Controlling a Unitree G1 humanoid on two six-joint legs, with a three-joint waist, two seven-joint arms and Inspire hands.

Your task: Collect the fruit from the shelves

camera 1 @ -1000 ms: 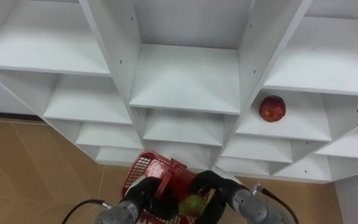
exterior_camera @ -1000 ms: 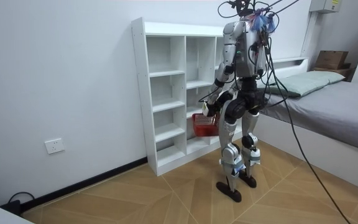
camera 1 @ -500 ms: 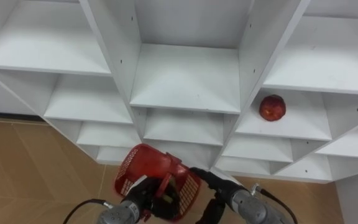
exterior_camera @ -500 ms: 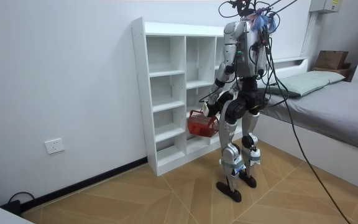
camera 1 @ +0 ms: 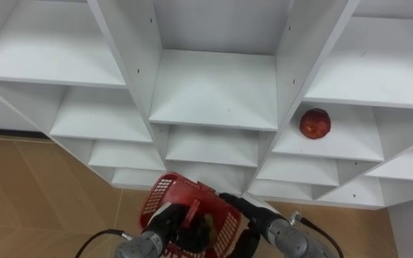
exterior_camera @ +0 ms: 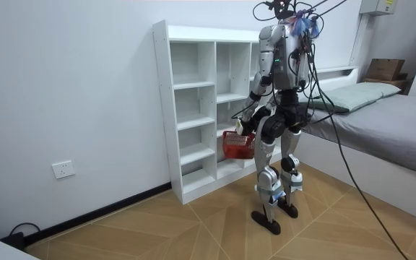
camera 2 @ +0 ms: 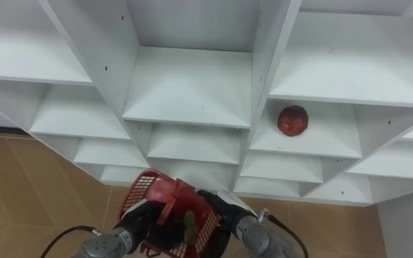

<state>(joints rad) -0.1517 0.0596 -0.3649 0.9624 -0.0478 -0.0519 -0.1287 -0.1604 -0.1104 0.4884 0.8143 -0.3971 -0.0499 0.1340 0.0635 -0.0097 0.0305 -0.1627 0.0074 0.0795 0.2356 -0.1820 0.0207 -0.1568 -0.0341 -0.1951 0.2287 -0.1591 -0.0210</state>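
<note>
A red apple point(camera 1: 314, 123) lies on a white closet shelf point(camera 1: 321, 147), up and to the right of my hands. Low in the eye views hangs a red mesh basket point(camera 1: 161, 193); my left hand point(camera 1: 165, 222) is shut on its red handle point(camera 1: 192, 213). A greenish fruit point(camera 2: 190, 220) shows inside the basket, partly hidden by the handle. Beside the basket's right rim is my right hand point(camera 1: 253, 210), fingers stretched out and holding nothing. In the room view I stand upright facing the closet point(exterior_camera: 193, 108), with the basket point(exterior_camera: 237, 145) at thigh height.
The white closet has several open compartments, bare apart from the apple. Wooden floor point(camera 1: 27, 186) lies below and to the left. A bed point(exterior_camera: 381, 123) stands at the room view's right, behind me.
A second ago my right hand held a green fruit over the basket; now the hand holds nothing and the fruit lies inside. The basket tipped left and swung back.
</note>
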